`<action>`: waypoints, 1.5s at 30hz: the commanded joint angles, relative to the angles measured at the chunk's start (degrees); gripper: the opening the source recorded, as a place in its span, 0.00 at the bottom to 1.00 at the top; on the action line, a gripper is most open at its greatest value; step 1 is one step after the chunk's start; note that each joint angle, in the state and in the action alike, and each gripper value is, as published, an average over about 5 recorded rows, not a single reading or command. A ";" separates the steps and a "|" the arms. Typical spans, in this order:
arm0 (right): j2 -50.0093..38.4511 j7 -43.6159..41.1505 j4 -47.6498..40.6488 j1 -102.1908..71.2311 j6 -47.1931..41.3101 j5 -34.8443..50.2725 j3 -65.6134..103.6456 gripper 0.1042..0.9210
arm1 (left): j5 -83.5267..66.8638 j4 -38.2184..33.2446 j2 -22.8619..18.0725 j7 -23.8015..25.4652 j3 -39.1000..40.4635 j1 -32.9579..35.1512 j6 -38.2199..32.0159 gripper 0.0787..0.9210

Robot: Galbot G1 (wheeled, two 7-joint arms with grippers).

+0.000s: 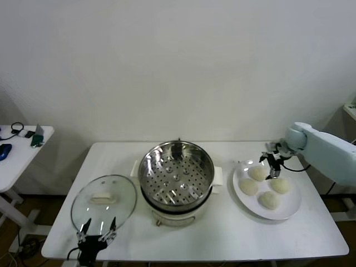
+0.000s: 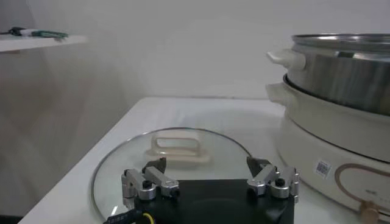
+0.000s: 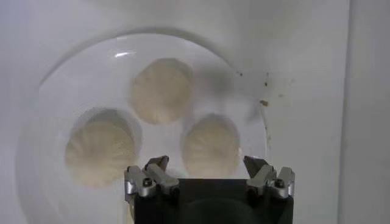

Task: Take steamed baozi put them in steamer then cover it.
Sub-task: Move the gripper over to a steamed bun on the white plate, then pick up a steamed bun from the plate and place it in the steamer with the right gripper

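Four steamed baozi [image 1: 267, 188] sit on a white plate [image 1: 289, 212], and none is in the steamer yet, so the task looks to be at its first step: picking up a bun.

Nearest the robot's body, the left gripper [image 1: 96, 229] waits low at the table's front edge, its jaws spread wide and holding nothing. Directly ahead of it, just past its fingertips, the glass cover [image 2: 173, 159] lies flat on the table with its cream handle [image 2: 177, 147] facing up. Beyond and to one side of that claw stands the steamer [image 1: 176, 177], a shiny steel pot on a white base with a bare perforated floor.

Farther out, the right gripper [image 1: 271, 164] hovers over the plate, pointing down, jaws wide apart and gripping nothing. In the right wrist view three buns show beneath it: one bun [image 3: 211, 145] lies almost directly between the fingertips [image 3: 157, 164], with another beyond it and the third off to its left.

The next move likely calls for the right claw to drop straight down so its fingers straddle that nearest bun, then close gently, since soft dough may dent or slip. The neighbouring buns lie close, so a finger could nudge one on the way down.
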 commanded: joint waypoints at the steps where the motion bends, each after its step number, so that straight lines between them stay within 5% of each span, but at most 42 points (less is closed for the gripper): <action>1: 3.45 1.75 -4.54 -1.38 0.07 -2.81 0.55 0.88 | 0.07 0.01 -0.08 0.02 -0.03 0.09 -0.18 0.88; 11: 3.44 1.63 -5.39 -3.06 -1.51 -2.33 2.44 0.86 | -0.15 0.18 -0.06 0.15 -0.03 0.17 -0.35 0.88; 26: 2.05 1.12 -2.31 -2.61 -2.07 1.39 3.24 0.67 | 0.00 -0.30 0.02 0.09 -0.25 0.39 -0.35 0.88; 34: -1.16 -2.04 7.27 16.85 1.89 8.87 -9.93 0.67 | 0.11 -0.65 0.08 0.01 -0.19 0.58 -0.36 0.88; 45: 4.80 -1.90 34.98 45.85 12.14 13.86 -24.12 0.67 | 0.37 -1.42 0.75 -0.11 -0.25 1.09 -0.53 0.88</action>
